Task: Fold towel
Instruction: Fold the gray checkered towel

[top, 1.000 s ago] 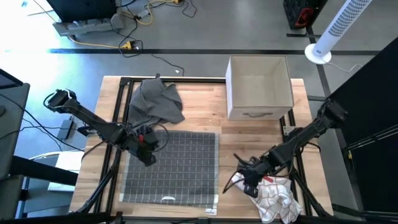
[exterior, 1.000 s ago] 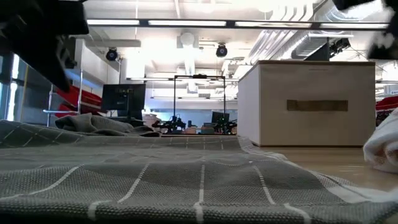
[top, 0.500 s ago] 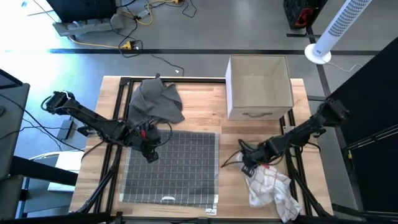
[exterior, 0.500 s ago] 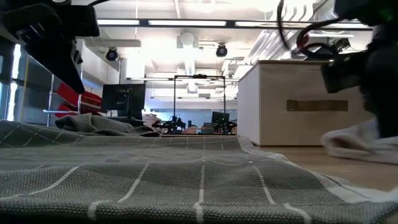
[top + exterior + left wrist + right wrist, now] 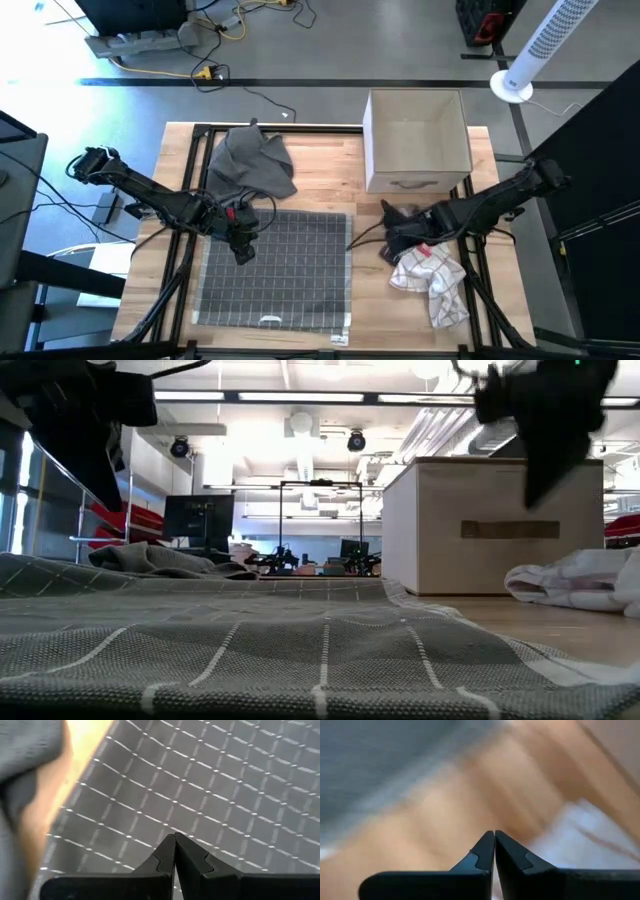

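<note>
- Left arm: reaches in from the table's left edge; left gripper (image 5: 243, 244) hangs over the left edge of the grey grid towel (image 5: 276, 268), fingers (image 5: 165, 856) pressed together, holding nothing.
- Grey grid towel: spread flat at the table's (image 5: 320, 170) front centre.
- Plain grey cloth (image 5: 250, 162): crumpled near the back-left corner.
- Cardboard box (image 5: 416, 138): at the back edge, right of centre.
- Right arm: stretches in from the right edge; right gripper (image 5: 392, 240) sits between towel and white cloth (image 5: 432, 282), fingers (image 5: 486, 851) closed, empty.
- No writing is legible.
</note>
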Robot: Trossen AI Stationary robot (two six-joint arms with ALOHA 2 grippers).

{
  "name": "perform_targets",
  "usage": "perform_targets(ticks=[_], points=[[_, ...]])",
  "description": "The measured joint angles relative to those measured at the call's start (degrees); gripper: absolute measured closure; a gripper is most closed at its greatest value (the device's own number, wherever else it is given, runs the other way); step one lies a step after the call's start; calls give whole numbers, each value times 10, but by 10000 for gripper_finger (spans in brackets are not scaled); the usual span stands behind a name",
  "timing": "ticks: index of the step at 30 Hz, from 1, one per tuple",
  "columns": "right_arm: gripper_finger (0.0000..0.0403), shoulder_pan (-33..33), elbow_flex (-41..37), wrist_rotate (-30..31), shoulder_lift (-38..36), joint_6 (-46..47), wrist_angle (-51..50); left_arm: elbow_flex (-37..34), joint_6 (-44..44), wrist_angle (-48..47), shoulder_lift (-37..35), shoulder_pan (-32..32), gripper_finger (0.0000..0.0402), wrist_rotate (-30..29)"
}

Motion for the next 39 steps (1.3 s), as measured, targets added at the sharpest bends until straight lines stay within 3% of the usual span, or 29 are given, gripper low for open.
perform_targets(ticks=[5,13,18,28,34,39], points=[[403,24,3,-28,49,-119,209,2,-1,17,-4,-15,401,13],[403,22,1,-102,206,-147,342,5,-2,19,-4,-32,401,10],[403,10,2,-137,262,-171,431,5,-17,19,-5,-35,401,22],[403,19,-13,-161,310,-175,418,5,-32,15,-5,-43,401,86],[403,58,-59,-169,286,-119,422,4,-32,-20,-5,-53,401,83],[403,97,-66,-173,242,-118,330,4,-27,-21,-5,-54,401,76]])
